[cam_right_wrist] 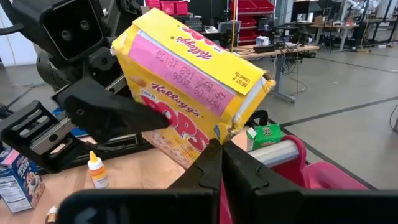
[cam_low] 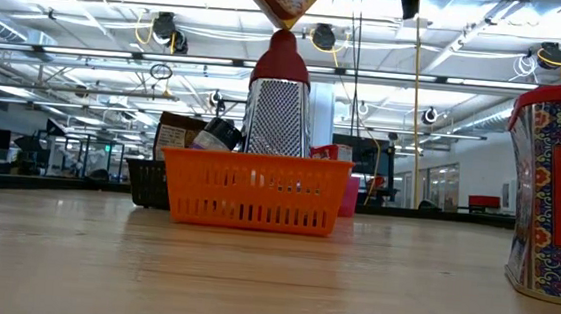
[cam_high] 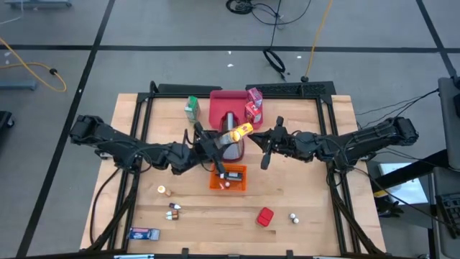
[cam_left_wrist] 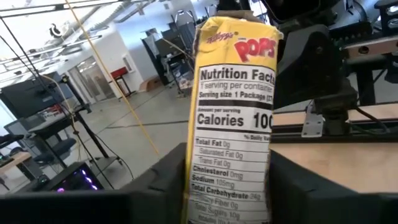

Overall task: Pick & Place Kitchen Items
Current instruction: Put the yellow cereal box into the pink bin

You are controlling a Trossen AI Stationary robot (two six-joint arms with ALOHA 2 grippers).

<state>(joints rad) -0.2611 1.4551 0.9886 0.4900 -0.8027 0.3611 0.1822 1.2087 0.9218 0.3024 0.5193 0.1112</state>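
A yellow cereal box (cam_right_wrist: 186, 81) hangs in the air between both grippers, above the red-handled grater (cam_low: 278, 87) that stands behind the orange basket (cam_low: 253, 190). My left gripper (cam_left_wrist: 229, 186) comes from the table's left, with the box between its fingers. My right gripper (cam_right_wrist: 216, 154) comes from the right and is shut on the box's lower corner. In the high view the box (cam_high: 238, 132) shows between the left gripper (cam_high: 219, 142) and the right gripper (cam_high: 261, 139). My left gripper has the box between its two fingers, one on each broad face (cam_left_wrist: 194, 186), with the narrow nutrition panel toward the wrist. The fingers come about level from the table's left. One finger (cam_right_wrist: 112, 115) lies across the printed front. The box is clear of everything below. My right gripper pinches a thin edge at the box's lower corner (cam_right_wrist: 219, 132) between its shut fingers. They come about level from the table's right. The box sits tilted above the fingers, its pink end flap up, lifted clear.
A pink tray (cam_high: 215, 108) lies at the back with a green carton (cam_high: 191, 108) to its left and red and pink cartons (cam_high: 253, 104) to its right. Near the front edge lie a red tin (cam_high: 265, 216), tiny shakers (cam_high: 293, 216), small bottles (cam_high: 173, 209) and a blue carton (cam_high: 144, 233).
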